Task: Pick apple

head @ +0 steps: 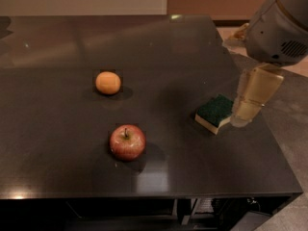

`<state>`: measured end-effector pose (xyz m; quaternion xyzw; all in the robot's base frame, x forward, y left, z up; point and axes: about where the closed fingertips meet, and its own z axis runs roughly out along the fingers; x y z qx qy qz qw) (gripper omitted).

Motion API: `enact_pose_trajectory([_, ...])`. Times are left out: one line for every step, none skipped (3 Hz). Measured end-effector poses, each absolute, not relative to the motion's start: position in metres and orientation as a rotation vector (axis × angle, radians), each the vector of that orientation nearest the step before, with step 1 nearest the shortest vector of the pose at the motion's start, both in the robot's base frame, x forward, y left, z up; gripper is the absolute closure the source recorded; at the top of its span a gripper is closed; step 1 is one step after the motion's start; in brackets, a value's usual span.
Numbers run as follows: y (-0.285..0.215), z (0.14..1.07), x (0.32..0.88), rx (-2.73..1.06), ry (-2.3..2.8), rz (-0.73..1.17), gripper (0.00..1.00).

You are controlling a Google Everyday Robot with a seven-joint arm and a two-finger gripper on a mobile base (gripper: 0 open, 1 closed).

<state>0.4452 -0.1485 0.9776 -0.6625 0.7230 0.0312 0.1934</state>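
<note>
There was one dark table (57, 47), and it filled most of the view. Three loose things lay on it: one sponge, one apple and one orange.

One grey arm (279, 28) came in at the upper right corner. Below it hung one gripper (240, 121), yellowish and half clear, pointing down over the right part of the table. The gripper was spread wide. It held nothing that I could see.

The one sponge (215, 112), green on top with a pale yellow layer under it, lay flat just beside the tip of the gripper, on the side toward the middle of the table. Whether the two touched I could not tell.

The one apple (127, 142), red with a short dark stem, stood upright on the table well apart from the gripper, far to the left of it in the view and a little nearer to the front edge. It touched nothing except the table.

The one orange (108, 83) lay still farther from the gripper, to the left and toward the back, apart from the apple.
</note>
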Motion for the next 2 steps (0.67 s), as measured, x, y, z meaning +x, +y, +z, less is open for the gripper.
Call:
enact_pose_trajectory([-0.097,0.976,0.446,-1.942,1.906,0.183,0.00])
enact_pose_trajectory([-0.046,0.968,0.444,-2.022,1.802,0.263,0.00])
